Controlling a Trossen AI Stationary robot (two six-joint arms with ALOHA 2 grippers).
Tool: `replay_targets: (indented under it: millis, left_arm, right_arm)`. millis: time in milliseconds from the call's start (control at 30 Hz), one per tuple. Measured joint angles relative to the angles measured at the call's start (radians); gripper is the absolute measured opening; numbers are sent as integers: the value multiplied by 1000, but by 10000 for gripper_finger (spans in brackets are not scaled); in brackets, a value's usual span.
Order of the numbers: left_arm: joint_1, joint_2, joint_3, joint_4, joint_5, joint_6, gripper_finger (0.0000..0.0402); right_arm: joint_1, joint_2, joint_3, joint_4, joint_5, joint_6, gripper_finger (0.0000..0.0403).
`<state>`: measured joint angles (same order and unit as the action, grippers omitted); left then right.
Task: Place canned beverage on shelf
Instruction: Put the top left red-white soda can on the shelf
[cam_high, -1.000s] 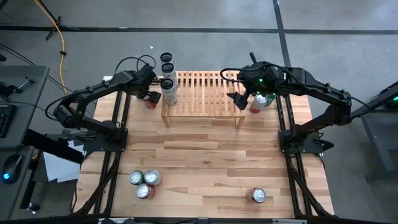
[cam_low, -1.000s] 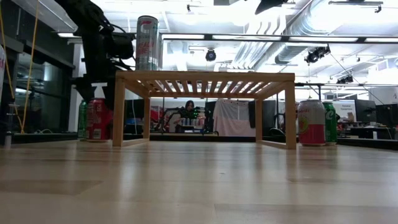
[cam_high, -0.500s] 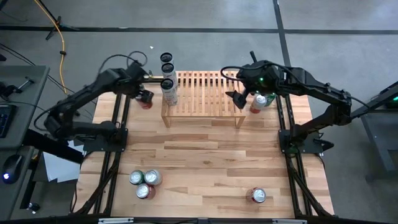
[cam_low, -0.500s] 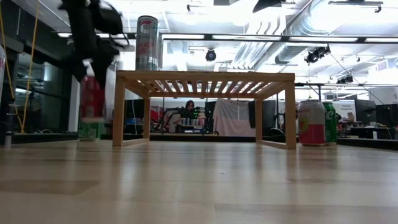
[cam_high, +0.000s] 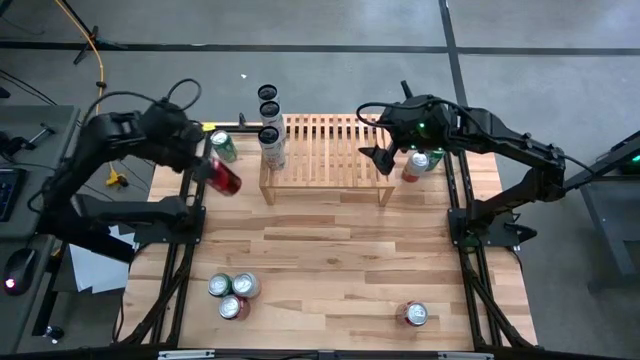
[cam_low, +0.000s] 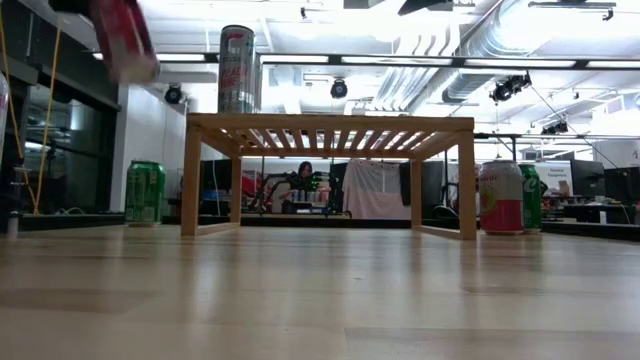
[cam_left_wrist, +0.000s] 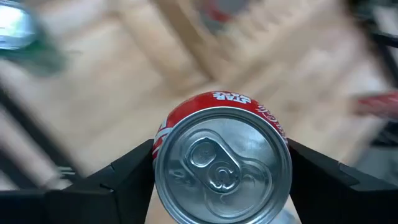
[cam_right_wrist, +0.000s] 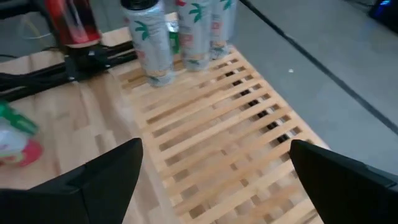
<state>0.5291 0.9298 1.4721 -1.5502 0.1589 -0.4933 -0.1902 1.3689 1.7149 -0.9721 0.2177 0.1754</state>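
Shelf (cam_high: 325, 150): pale slatted wood (three tall cans (cam_high: 270, 120) at one end).

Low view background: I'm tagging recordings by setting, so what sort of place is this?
Probably a robotics lab or workshop: exposed ceiling ducts, strip lights and equipment benches stand behind the wooden table with its shelf.

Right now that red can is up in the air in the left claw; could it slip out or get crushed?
The left gripper clamps the red can by its smooth round sides, so it could perhaps twist or slide. It hangs tilted, which may make slipping likelier. Its wall shows no dent, so it is probably stiff enough for this grip, though thin metal could buckle under a harder squeeze.
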Motion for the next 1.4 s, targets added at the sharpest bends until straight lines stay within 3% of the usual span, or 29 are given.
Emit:
replay_targets:
  millis: [233,400,567,700,967,1200,1400]
  left_arm:
    - [-174,8,124,65,158,-56,280]
    - [-300,53,143,327,205,8,280]
    - [-413,141,142,574,212,194,280]
    - [-452,215,142,643,193,385,280]
    - [-467,362,216,629,-72,766,280]
    - [-473,431,271,632,-102,892,280]
    - [-494,432,272,633,-102,908,280]
  right_arm:
    - [0,0,0,38,-192,4,392]
    - [0,0,0,133,-340,37,392]
    - [1,0,0,268,-473,84,392]
    - [1,0,0,363,-559,90,392]
    - [1,38,0,430,-596,116,392]
    - [8,145,-1,392,-683,89,392]
    - [8,213,-1,399,-700,53,392]
